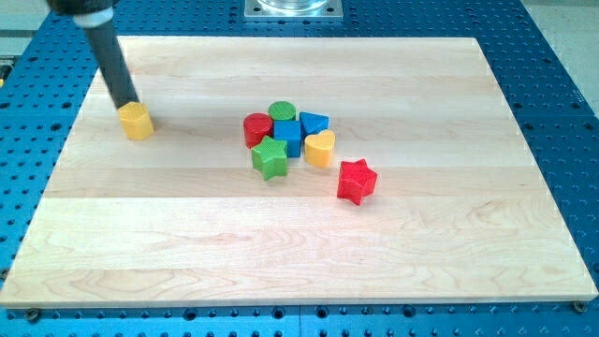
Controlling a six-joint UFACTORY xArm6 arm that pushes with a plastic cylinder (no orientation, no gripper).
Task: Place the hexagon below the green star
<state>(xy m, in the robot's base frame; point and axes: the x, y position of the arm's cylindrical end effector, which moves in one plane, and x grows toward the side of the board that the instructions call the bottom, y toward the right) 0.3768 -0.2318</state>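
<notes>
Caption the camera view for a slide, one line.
My tip touches the yellow hexagon at the view's upper left, far from the green star in the central cluster.

You see a yellow hexagon (137,121), green star (270,157), red star (356,181), yellow heart (319,148), blue cube (287,137), pale wooden board (281,243).

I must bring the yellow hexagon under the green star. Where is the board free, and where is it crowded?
Free: the strip below the green star, toward the view's bottom, and the stretch between the yellow hexagon, beside my tip, and the red cylinder. Crowded: the cluster above the star.
</notes>
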